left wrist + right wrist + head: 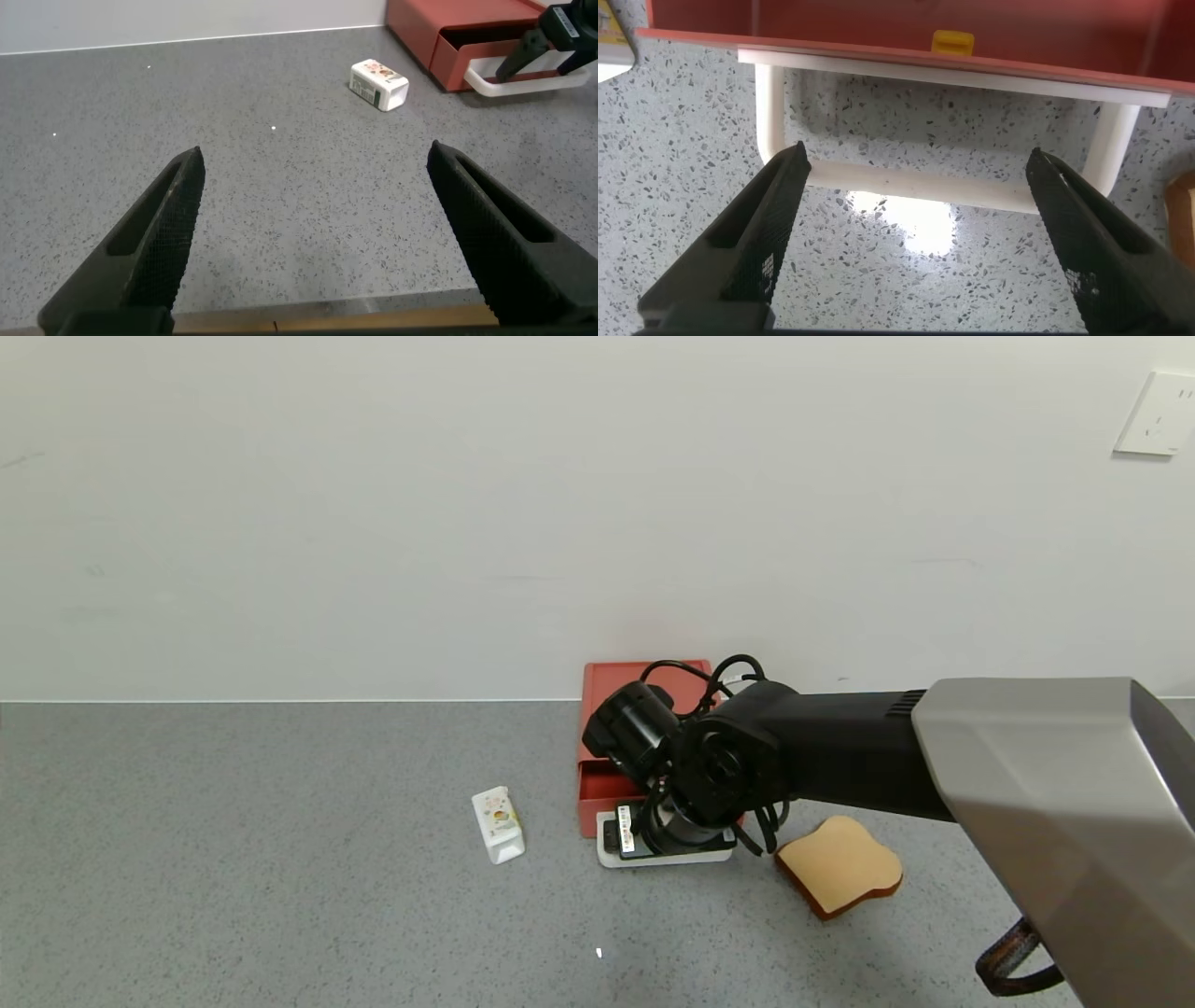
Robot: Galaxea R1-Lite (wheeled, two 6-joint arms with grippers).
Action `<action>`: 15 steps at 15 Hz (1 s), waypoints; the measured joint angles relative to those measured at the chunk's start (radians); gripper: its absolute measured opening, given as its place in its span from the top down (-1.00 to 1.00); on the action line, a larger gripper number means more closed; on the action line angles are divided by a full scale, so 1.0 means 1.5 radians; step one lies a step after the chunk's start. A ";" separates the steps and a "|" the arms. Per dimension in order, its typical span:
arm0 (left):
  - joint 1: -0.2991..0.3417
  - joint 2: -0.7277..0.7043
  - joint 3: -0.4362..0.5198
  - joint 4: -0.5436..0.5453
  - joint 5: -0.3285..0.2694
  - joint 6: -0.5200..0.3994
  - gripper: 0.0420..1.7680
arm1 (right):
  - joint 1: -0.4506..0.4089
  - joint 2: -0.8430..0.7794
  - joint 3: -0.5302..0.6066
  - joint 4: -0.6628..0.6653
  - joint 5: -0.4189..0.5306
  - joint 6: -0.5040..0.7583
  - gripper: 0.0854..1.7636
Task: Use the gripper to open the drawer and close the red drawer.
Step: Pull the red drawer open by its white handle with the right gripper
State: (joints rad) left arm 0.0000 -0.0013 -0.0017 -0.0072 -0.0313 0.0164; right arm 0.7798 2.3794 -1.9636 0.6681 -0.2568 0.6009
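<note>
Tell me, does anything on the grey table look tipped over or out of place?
The small white carton lies on its side left of the terracotta-red plastic drawer, which is pulled partly open. Nothing spilled.

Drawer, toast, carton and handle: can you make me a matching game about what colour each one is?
Things:
1. drawer
2. toast
3. carton
4. handle

Colours and looks:
A. plain white loop
B. terracotta red
C. tan with a brown crust
D. white with a small printed picture

Pairs: 1-B, 2-C, 3-D, 4-A.

The right gripper is open above the handle. The left gripper is open over the bare counter.
</note>
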 joint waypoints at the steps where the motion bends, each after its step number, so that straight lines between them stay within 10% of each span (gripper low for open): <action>1: 0.000 0.000 0.000 0.000 0.000 0.000 -0.94 | -0.001 0.001 0.000 -0.001 -0.001 0.000 -0.94; 15: 0.000 0.000 0.000 0.000 -0.001 0.000 -0.94 | -0.008 0.018 -0.006 -0.003 -0.006 0.001 -0.94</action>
State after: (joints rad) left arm 0.0000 -0.0013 -0.0017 -0.0072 -0.0321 0.0168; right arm 0.7683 2.4057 -1.9728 0.6638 -0.2664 0.6021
